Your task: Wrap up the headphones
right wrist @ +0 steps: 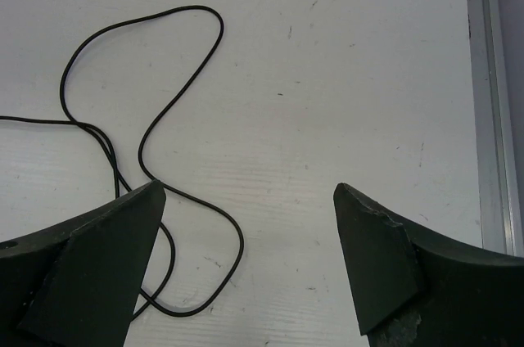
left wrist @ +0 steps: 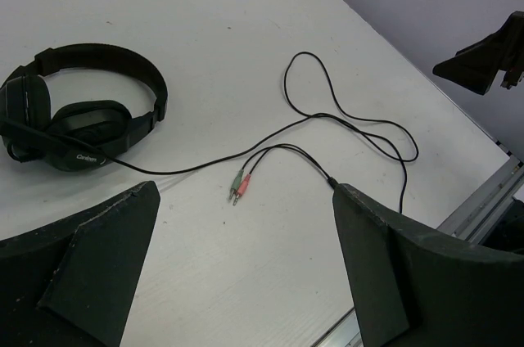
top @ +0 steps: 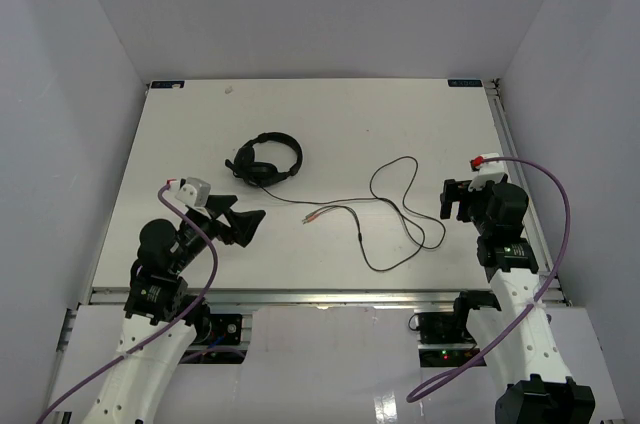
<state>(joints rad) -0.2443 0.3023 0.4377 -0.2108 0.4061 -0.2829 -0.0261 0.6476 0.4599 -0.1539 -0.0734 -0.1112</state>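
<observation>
Headphones: black padded over-ear headset, lying just beyond left gripper
Thin black cable: slack, trailing rightward from headphones
Left gripper: jaws apart, empty, nearer
Right gripper: jaws apart, empty
</observation>
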